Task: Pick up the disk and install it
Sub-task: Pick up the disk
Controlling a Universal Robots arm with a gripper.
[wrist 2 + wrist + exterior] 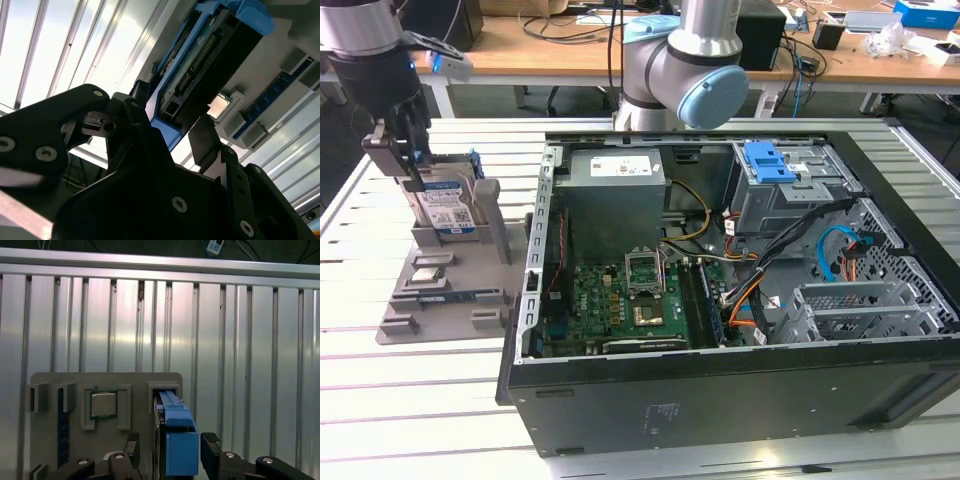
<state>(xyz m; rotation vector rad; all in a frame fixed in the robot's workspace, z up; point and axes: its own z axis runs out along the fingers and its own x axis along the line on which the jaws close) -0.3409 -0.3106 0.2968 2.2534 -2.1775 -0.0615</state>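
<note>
Hand (171, 442) astride disk (177, 422), w/ gaps; exterior view: label (448, 212).

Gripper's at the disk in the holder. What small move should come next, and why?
Probably close the gripper on the disk: in the first wrist view it stands upright in the grey holder, between the open fingers, with a gap on each side.

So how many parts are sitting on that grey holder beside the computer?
3: the disk upright inside the open tool; a square chip lying flat beside it; a slim blue strip nearest the exterior view's camera. More may be hidden.
</note>
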